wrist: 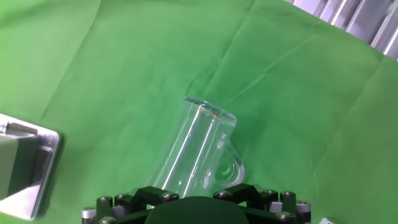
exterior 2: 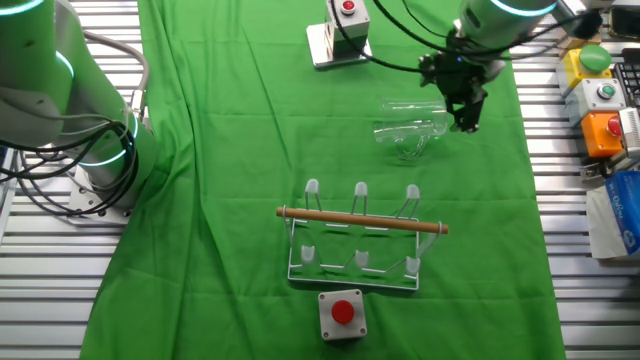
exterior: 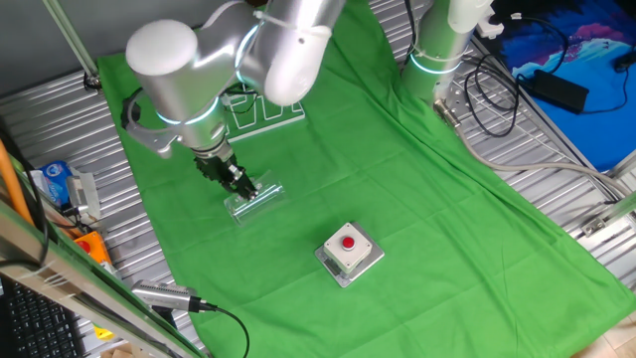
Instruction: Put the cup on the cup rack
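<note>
The cup (exterior 2: 408, 133) is a clear glass with a handle, lying on its side on the green cloth. It also shows in both fixed views (exterior: 256, 200) and in the hand view (wrist: 199, 146), with its base pointing away from the hand. My gripper (exterior 2: 466, 118) is at the cup's open end and is open; it shows low over the cloth (exterior: 238, 185). The fingertips are hidden in the hand view. The cup rack (exterior 2: 360, 235) is white wire with a wooden dowel and stands apart from the cup. The arm partly hides it (exterior: 268, 107).
A grey box with a red button (exterior: 350, 249) sits near the cup; it shows at the hand view's left edge (wrist: 18, 168). Another button box (exterior 2: 341, 310) stands in front of the rack. The second arm's base (exterior 2: 90, 150) and coloured button boxes (exterior 2: 600, 90) flank the cloth.
</note>
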`<state>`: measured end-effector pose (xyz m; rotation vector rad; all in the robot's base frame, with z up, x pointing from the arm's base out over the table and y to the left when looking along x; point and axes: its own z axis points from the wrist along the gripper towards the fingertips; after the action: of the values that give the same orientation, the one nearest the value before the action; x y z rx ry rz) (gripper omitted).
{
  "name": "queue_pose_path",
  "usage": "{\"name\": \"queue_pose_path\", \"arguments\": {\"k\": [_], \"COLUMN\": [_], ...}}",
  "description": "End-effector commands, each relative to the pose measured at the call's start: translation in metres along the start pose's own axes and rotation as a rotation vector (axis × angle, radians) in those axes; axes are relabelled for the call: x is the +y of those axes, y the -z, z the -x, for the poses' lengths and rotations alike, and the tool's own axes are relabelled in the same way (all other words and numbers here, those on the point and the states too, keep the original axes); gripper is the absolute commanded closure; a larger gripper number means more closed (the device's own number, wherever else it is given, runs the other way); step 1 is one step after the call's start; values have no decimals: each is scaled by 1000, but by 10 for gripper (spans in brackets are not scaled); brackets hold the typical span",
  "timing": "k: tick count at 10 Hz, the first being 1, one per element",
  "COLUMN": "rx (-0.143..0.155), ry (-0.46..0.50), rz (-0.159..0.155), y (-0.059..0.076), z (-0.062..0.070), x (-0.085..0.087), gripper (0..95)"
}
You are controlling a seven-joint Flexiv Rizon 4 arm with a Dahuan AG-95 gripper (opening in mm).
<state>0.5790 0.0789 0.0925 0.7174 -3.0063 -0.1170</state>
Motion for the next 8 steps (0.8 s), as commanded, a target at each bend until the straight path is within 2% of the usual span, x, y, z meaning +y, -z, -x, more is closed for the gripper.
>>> {"name": "queue_pose_path", "arguments": {"k": [1, 4, 8], "rx": [-17, -26, -15], "ry": [-37, -58, -35], "rz": [28, 44, 43], "y": [-9, -19, -18], "z": [3, 5, 3], "x": [-2, -2, 0], "gripper": [0, 0, 0]}}
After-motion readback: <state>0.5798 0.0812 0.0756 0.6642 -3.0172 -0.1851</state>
